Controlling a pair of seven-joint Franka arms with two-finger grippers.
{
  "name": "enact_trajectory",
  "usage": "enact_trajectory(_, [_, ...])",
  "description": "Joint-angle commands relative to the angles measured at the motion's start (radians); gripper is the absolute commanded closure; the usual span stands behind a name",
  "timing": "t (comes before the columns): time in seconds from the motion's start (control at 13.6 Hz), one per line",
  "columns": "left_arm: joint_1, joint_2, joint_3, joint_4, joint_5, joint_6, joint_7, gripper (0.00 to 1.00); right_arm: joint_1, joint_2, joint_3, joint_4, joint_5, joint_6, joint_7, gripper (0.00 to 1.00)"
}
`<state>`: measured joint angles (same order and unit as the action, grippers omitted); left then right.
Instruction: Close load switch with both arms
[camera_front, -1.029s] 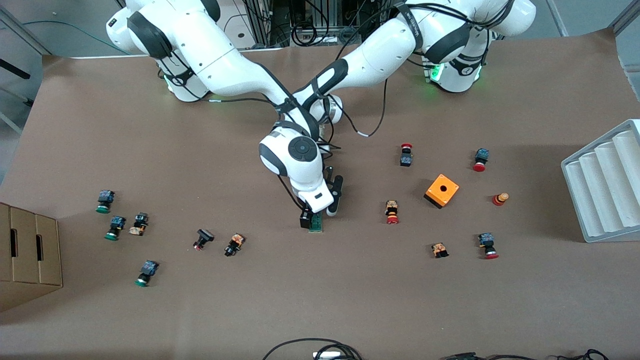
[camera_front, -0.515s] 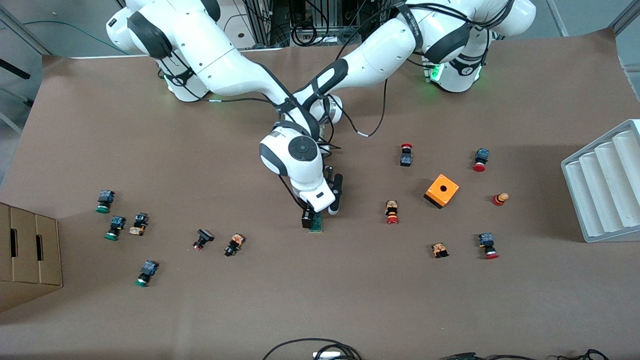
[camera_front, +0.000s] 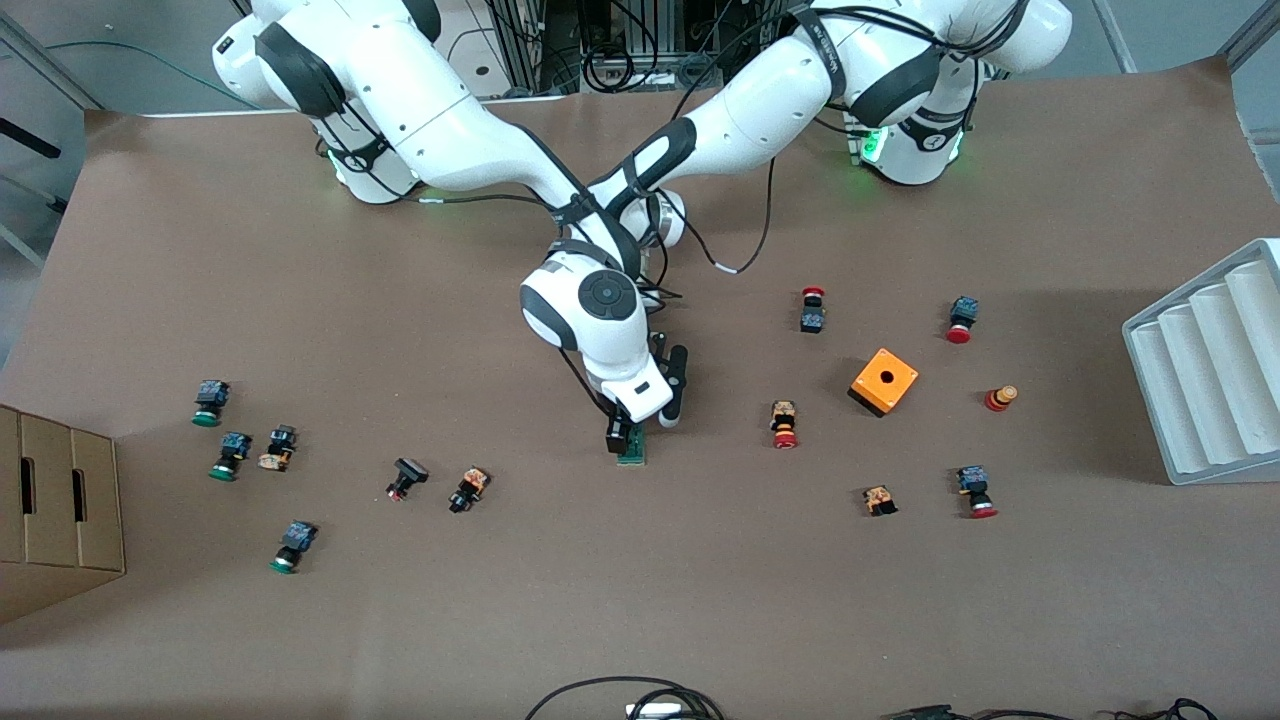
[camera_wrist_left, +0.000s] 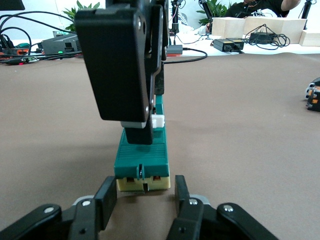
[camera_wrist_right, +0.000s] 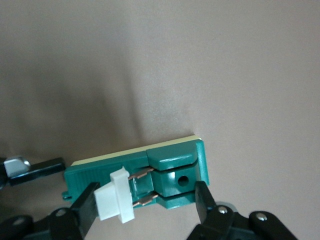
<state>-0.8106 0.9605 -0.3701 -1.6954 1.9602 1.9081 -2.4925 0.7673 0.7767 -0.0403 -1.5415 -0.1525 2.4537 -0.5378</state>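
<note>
Both white robot arms with black joint bands reach to table middle, crossing. Right black two-finger gripper (camera_wrist_right: 145, 207) points down, fingers partly apart. Left black two-finger gripper (camera_wrist_left: 145, 197) low, nearly level, fingers narrowed.

Even overhead light, soft shadows under arms (camera_front: 480, 150); wrist views sharp w/ blurry backgrounds.

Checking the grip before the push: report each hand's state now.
Left hand: part open at the end of the load switch, not clamping it.
Right hand: fingers straddle the load switch at its white slider; still closing, grip cannot be told.
</note>
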Motion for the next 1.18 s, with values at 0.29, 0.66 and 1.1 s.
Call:
enact_trajectory(0.29, [-0.013,0.014,0.016,0.013,0.016,-0.001,-0.016,0.46,-0.017,0.0,-0.004,0.012,0.014,0.037,-0.014,0.18])
enact_trajectory(0.66, [-0.01,0.012,0.016,0.022,0.017,0.005,-0.006,0.47,-0.017,-0.002,-0.006,0.021,0.014,0.036,-0.016,0.22])
enact_trajectory(1.1, [-0.012,0.014,0.017,0.014,0.017,0.005,-0.012,0.47,-0.019,-0.004,-0.004,0.023,0.016,0.036,-0.016,0.22])
